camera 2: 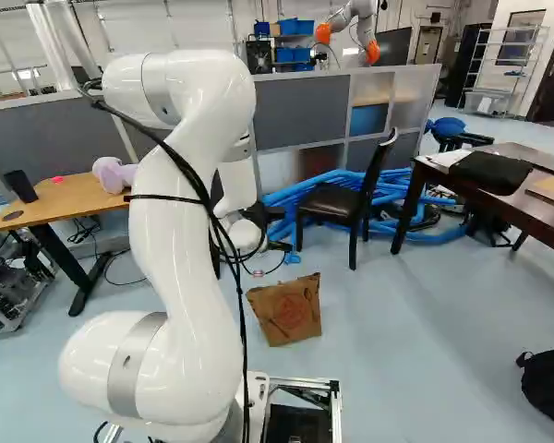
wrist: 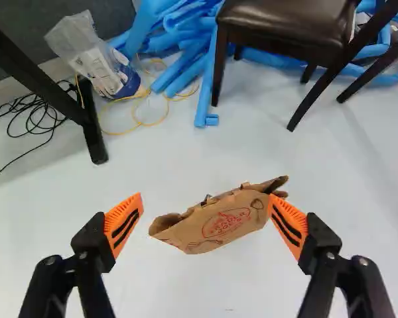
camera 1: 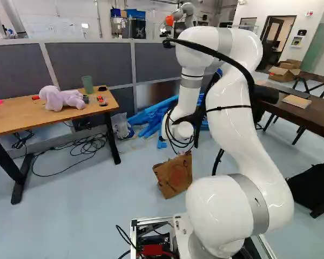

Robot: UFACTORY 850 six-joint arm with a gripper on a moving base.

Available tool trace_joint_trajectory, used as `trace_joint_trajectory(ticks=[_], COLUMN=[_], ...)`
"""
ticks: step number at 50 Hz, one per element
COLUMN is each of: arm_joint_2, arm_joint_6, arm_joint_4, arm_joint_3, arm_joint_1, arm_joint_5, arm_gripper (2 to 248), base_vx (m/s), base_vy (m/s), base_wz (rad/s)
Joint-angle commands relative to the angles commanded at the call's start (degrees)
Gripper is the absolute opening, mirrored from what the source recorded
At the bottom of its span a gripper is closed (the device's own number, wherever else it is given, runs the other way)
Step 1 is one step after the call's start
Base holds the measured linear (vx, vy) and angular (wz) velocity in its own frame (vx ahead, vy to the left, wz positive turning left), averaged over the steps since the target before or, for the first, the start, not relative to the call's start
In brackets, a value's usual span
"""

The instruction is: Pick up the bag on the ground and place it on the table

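Your black two-fingered claw point(wrist: 205, 202) hangs open above the pale blue-grey floor point(camera 1: 86, 194), its fingers spread wide and gripping nothing, while the brown paper bag with a red printed emblem point(camera 2: 286, 318) sits on the floor ahead of you. In the wrist view the bag lies ahead of the claw, between the fingers — one orange ribbed pad point(wrist: 290, 228) overlaps an end of it, though you cannot tell whether they touch, and the other pad stands apart from the bag. The bag's crumpled top edge faces the claw.

At the left of the left base view, the light-wood counter on black legs point(camera 1: 21, 120) carries a lilac plush toy point(camera 1: 59, 100) and a green cup point(camera 1: 87, 84). At the right of the right base view, a black folded cloth point(camera 2: 494, 169) lies on the dark-wood counter point(camera 2: 499, 200). A dark chair with a padded seat point(camera 2: 337, 203) stands between the bag and a heap of bright blue tubes point(camera 2: 406, 200); a clear plastic sack point(wrist: 96, 63) rests by a leg of the light-wood counter, near tangled black cables point(camera 1: 92, 145). At the right edge of the right base view, a black backpack point(camera 2: 549, 383) lies on the floor — and beyond the grey partition point(camera 1: 89, 62) stands another robot, white with orange parts point(camera 2: 355, 14).
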Motion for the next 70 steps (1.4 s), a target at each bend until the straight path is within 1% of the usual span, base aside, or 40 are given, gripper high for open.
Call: trace_joint_trajectory(ticks=[27,40,54,70], arm_joint_2=[-5.77,-9.01,-12.8,-17.98], arm_joint_6=[0.0,0.0,0.0,0.0], arm_joint_4=[3.33,4.88,6.35,7.46], arm_joint_3=[-3.34,-5.99,-9.6,-15.72], arm_joint_1=[0.0,0.0,0.0,0.0], arm_joint_5=[-0.21,-0.21,-0.21,-0.58], arm_gripper=[247,247,247,247], base_vx=[0.0,0.0,0.0,0.0], base_vy=[0.0,0.0,0.0,0.0], base_wz=[0.0,0.0,0.0,0.0])
